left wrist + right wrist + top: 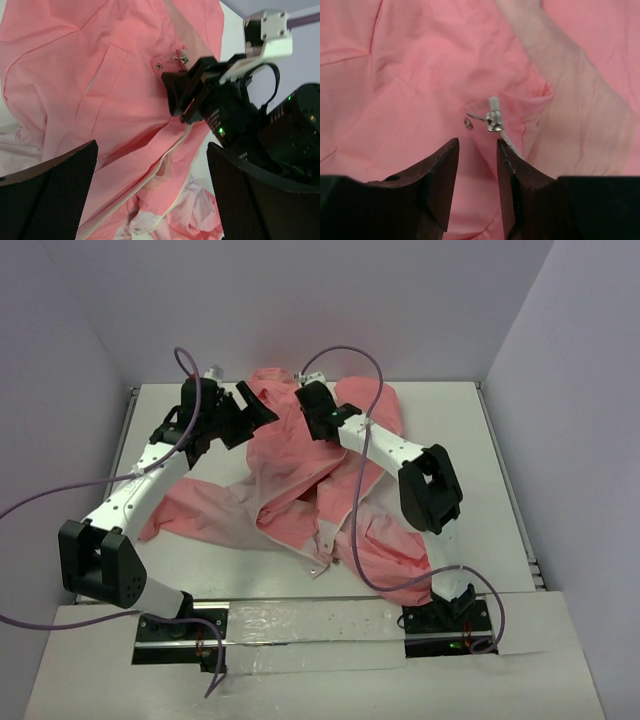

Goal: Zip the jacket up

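Observation:
The salmon-pink jacket point(300, 490) lies crumpled across the middle of the table, front unzipped. In the left wrist view its light zipper teeth point(150, 179) run diagonally over the fabric point(75, 75), with paler lining point(202, 210) below. The metal zipper slider point(493, 120) sits at the zipper's end beside a snap point(468, 123); it also shows in the left wrist view point(181, 59). My right gripper point(477, 141) is open and empty, its tips just short of the slider. My left gripper point(152, 146) is wide open, hovering over the zipper line. Both grippers point(258, 408) point(308, 405) are near the jacket's far end.
The white table point(470, 440) is boxed in by pale walls. A jacket sleeve point(190, 505) reaches left and another part point(400, 560) lies under the right arm. The right arm's body point(240, 115) fills the right of the left wrist view, close to my left fingers.

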Tool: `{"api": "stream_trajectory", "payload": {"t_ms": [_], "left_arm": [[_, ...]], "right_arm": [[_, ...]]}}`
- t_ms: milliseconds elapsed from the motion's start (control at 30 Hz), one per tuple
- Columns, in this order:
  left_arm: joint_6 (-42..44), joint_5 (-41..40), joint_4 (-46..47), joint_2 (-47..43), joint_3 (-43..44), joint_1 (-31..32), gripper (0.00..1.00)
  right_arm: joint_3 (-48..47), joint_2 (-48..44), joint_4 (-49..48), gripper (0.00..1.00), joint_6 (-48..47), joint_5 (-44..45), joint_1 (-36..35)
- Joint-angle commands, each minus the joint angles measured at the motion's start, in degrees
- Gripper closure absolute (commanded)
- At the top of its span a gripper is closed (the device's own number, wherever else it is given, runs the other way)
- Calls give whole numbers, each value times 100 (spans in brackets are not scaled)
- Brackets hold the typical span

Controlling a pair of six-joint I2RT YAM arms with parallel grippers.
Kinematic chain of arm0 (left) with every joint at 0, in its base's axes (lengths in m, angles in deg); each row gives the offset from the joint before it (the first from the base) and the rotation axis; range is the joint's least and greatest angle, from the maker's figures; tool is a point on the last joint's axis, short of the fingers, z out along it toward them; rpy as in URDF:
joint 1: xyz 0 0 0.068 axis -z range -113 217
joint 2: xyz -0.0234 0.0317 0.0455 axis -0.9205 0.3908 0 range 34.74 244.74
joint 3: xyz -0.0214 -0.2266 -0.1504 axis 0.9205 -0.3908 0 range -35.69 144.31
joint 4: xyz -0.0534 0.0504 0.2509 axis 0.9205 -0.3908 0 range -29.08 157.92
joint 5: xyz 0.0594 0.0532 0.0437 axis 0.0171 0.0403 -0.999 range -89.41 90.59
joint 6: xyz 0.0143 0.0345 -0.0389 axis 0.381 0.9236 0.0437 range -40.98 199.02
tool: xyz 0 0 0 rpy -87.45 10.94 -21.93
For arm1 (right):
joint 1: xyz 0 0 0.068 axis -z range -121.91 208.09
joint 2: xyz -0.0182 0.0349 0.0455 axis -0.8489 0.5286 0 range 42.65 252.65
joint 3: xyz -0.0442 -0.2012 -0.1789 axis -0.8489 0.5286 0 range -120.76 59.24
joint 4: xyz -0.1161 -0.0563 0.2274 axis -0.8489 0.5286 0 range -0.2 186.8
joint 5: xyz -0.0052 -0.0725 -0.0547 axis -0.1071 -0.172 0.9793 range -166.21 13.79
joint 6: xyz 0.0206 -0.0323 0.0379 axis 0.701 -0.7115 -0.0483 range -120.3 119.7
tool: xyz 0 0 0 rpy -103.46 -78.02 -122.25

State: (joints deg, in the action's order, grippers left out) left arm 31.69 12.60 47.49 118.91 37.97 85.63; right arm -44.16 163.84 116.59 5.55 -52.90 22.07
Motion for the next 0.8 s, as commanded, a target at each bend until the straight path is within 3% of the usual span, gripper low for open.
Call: {"api": "stream_trajectory", "payload": {"t_ms": [0,167,233,367,533,767], "left_arm": [[98,104,235,-338,-88,-50,4],[167,33,153,-396,-53,-101,4],[155,68,188,-391,-61,-116,5],[171,132,168,-383,-44,-135,4],[195,129,155,-498,-103,-149,5],[158,160,210,-485,-115,-159,5]], "right_arm": [[-410,14,-1,58,-274,451,61],[58,-514,-216,58,-181,91,74],[97,-601,-342,52,-178,141,148],[-739,9,175,34,-128,-97,563],[-1264,627,570,33,-226,425,641],[551,-977,-840,34,239,1,654]]}}
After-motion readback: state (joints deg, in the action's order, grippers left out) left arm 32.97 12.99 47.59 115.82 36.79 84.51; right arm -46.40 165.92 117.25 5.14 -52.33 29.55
